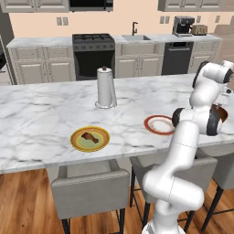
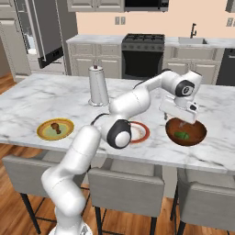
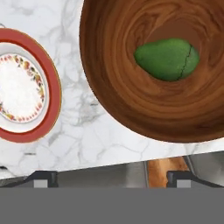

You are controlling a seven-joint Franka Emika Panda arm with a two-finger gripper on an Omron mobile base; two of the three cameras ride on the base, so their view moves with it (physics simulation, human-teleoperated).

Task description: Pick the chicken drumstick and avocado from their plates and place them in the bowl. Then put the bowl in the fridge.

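The avocado [image 3: 167,59] lies on the bottom of the wooden bowl [image 2: 186,131], which sits on the marble island counter [image 2: 41,98] near its front edge. The gripper [image 2: 180,120] hangs just above the bowl's near rim with its jaws spread wide and nothing between them; in the hand view the two dark finger tips [image 3: 43,177] stand far apart, off the bowl's rim and over the counter edge.

Just beside the bowl, on the side toward the paper towel roll [image 2: 98,85], rests the red-rimmed plate [image 3: 22,85], its white flowered centre bare; plate and bowl lie close but do not touch. Well beyond that plate, farther from the bowl along the same front edge, sits the yellow-rimmed green plate [image 1: 90,139] with the chicken drumstick [image 1: 89,136] lying on it. The paper towel roll stands upright farther back on the counter than both plates.
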